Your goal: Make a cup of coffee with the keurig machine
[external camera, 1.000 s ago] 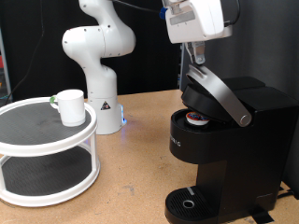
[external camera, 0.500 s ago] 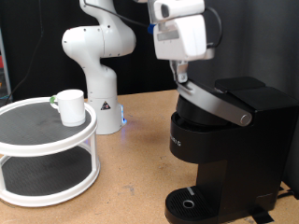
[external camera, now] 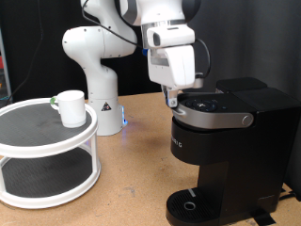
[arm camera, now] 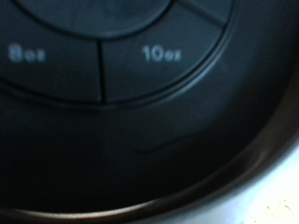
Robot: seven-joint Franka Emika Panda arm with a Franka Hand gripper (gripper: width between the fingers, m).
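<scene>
The keurig machine (external camera: 230, 151) stands at the exterior view's right, black, with its silver-grey handle (external camera: 218, 117) almost down and the lid almost closed. My gripper (external camera: 173, 97) sits at the front edge of that handle, fingers close together with nothing between them. The wrist view is filled by the machine's round button panel (arm camera: 149, 56), marked 8oz and 10oz; no fingers show there. The cup (external camera: 71, 107), a white mug, stands on the top tier of a round white rack (external camera: 47, 141) at the exterior view's left, far from the gripper. The drip tray (external camera: 194, 205) holds nothing.
The robot's white base (external camera: 99, 71) stands behind, between the rack and the machine. The wooden table (external camera: 132, 188) shows bare between them. A dark object (external camera: 292, 193) lies at the right edge.
The gripper has come down and to the exterior view's left, pushing the handle from raised to nearly flat. The lid is now nearly closed, and the pod seen inside is hidden.
</scene>
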